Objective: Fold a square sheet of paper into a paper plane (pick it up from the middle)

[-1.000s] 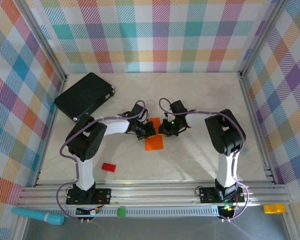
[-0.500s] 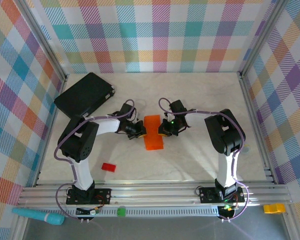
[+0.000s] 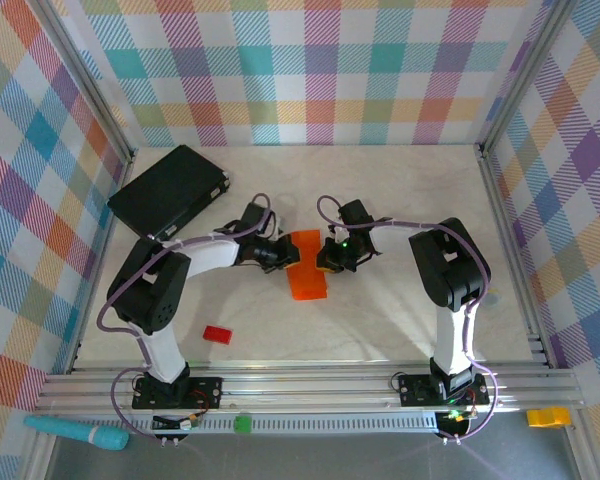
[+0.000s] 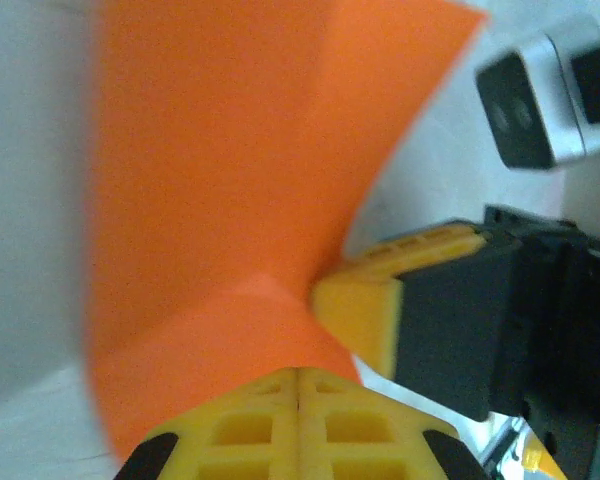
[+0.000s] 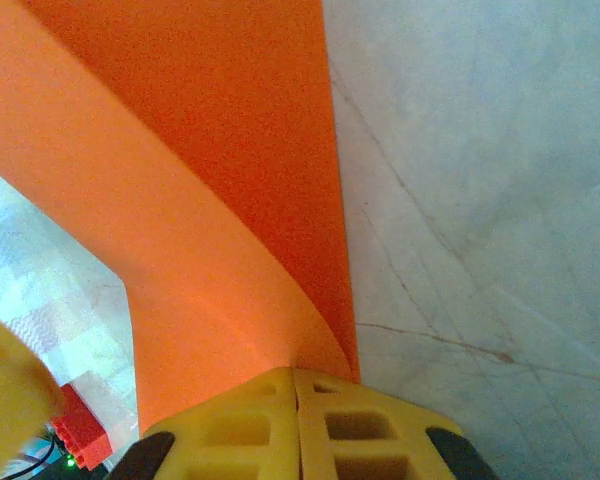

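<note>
The square sheet of paper (image 3: 307, 272) sits bowed at the middle of the desk (image 3: 400, 200) (bright orange). Your left pincer (image 3: 283, 254) is empty by its left edge and your right pincer (image 3: 326, 258) pinches its right edge, both pressed together.

In both wrist pics the square sheet of paper (image 4: 230, 200) runs off the top edge, its left side blurred in left wrist view, left gripper (image 4: 298, 385) & right gripper (image 5: 296, 385) are cut off at the bottom, red block (image 5: 77, 425) sits partly behind a blurred yellow blob, & sheet's creases are too small to tell from top cam.
</note>
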Robot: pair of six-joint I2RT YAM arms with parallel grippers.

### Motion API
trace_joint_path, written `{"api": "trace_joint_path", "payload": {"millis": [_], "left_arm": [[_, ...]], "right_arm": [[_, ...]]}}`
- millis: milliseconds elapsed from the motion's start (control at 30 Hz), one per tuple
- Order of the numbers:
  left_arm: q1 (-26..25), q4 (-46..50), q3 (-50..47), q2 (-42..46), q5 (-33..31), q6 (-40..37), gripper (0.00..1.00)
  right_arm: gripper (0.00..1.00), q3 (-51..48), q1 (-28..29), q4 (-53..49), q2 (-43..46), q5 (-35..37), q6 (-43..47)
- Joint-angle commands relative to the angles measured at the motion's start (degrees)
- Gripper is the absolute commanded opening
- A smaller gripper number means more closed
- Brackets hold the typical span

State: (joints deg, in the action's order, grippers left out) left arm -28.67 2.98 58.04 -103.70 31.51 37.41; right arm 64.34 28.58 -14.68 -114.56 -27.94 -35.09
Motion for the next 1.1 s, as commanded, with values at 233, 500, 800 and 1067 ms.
{"api": "trace_joint_path", "payload": {"millis": [233,500,800,1067], "left_arm": [[0.8,-3.5,1.9,-7.7,1.3,0.9,0.00],[8.1,-1.7,-2.3,-6.4,-1.7,-4.1,0.00],[8.9,-12.8,-6.3,0.5,2.0,-3.2,0.00],[1.8,-23.9,-4.3,-5.3,4.1,4.9,0.00]], "right_arm": [[0.07,-5.1,0.3,-14.8,-10.0,18.4,0.1],[0.07,-5.2,0.3,-14.3,-10.3,17.7,0.3],[0.07,-5.4,0.2,-13.7,-10.3,17.2,-0.1],[0.07,-5.9,0.1,-13.3,-10.5,17.3,-0.3]]}}
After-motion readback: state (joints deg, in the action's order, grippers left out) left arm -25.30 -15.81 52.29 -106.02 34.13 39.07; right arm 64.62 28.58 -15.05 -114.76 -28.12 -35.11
